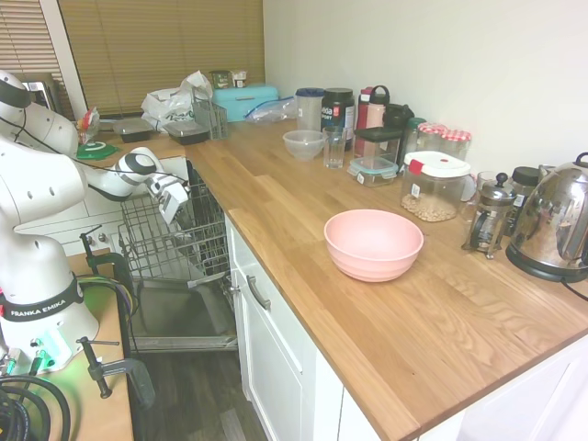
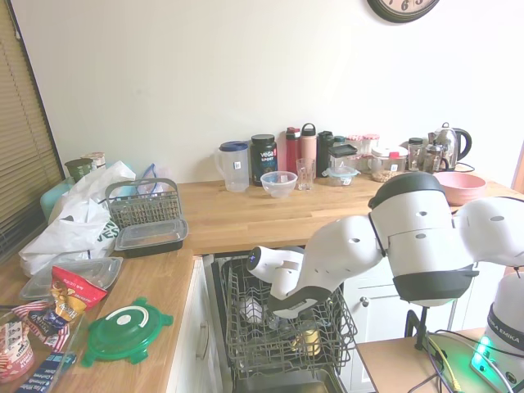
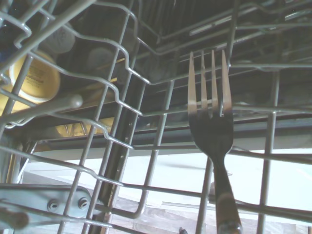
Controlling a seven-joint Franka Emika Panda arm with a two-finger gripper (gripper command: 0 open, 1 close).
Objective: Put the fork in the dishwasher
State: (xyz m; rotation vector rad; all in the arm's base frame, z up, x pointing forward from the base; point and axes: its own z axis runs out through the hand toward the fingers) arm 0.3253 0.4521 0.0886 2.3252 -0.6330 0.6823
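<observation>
In the first exterior view, the pincer [image 1: 175,200] is seen lowered over the grey wire rack [image 1: 170,241] of the open dishwasher [image 1: 184,312], beside the wooden counter [image 1: 367,303] with the pink bowl [image 1: 373,243]. Whether its fingers are spread or pressed together cannot be told.

In the second exterior view, the pincer [image 2: 282,315] is sunk among the rack's wires; the fork cannot be made out there.

In the wrist view, the fork [image 3: 210,122] is shown against the rack wires, tines pointing away. The placing step is judged in hand; next, release into the rack is called for.
</observation>
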